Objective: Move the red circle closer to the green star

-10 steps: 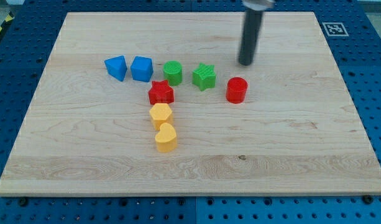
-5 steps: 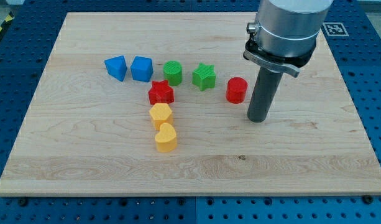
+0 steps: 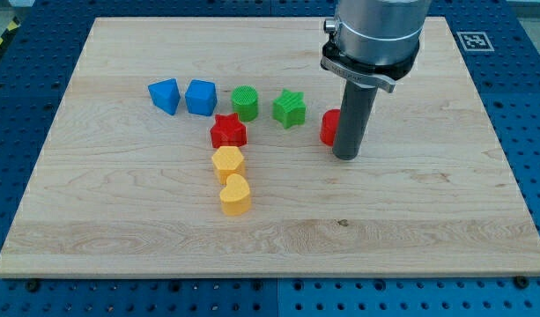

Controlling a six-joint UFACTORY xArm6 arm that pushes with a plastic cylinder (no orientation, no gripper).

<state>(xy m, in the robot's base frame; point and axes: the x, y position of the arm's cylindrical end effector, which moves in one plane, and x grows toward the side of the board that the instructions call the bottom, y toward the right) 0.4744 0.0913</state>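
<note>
The red circle [image 3: 329, 128] stands on the wooden board, right of the green star [image 3: 289, 108], a small gap between them. My tip [image 3: 345, 157] rests on the board at the red circle's right, lower side, and the rod hides the circle's right half. I cannot tell whether the tip touches it.
A green circle [image 3: 245, 103] stands left of the star, then a blue cube [image 3: 200, 97] and a blue block [image 3: 165, 95]. A red star [image 3: 227, 132], a yellow hexagon [image 3: 226, 163] and a yellow heart [image 3: 235, 195] run down the view. The board's right edge [image 3: 503, 150] is far off.
My tip came down the view from above the red circle to its lower right, then moved left up against it. The blocks have not visibly moved.
</note>
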